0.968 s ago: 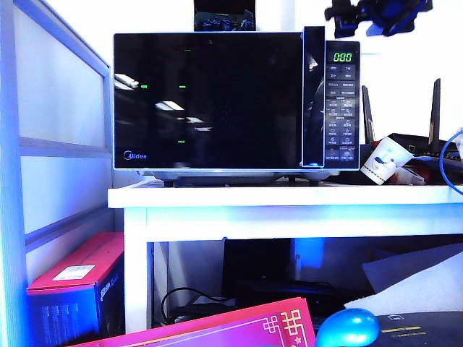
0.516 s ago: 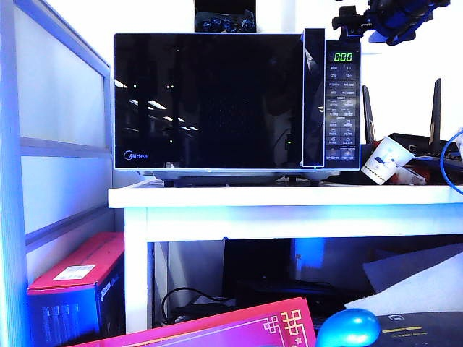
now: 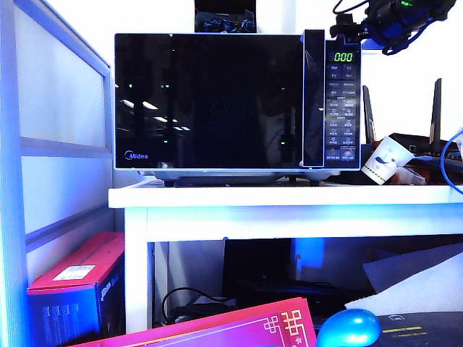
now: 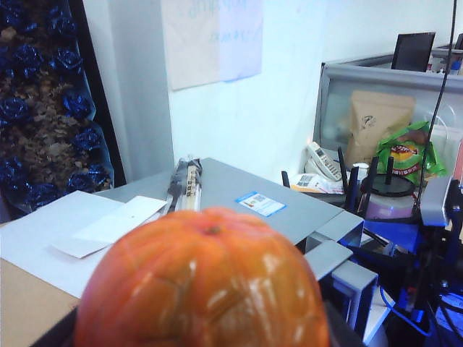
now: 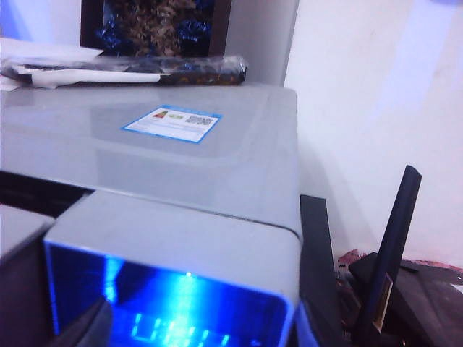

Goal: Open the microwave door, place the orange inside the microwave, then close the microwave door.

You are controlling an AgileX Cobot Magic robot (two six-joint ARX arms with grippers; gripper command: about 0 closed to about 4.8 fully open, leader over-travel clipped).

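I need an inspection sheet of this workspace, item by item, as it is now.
Surface: white table, carries the microwave.
Job's things: door shut; orange in left gripper.
Clutter: paper cup and router beside microwave.
Grippers: left gripper shut on orange, near microwave top; right gripper open, empty, above display.
Cables: blue cable at right; black cable under table.
Surroundings: red box beside table.

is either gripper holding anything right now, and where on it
The left gripper holds the orange, gripped low on its body. The right gripper, above the microwave, holds nothing.
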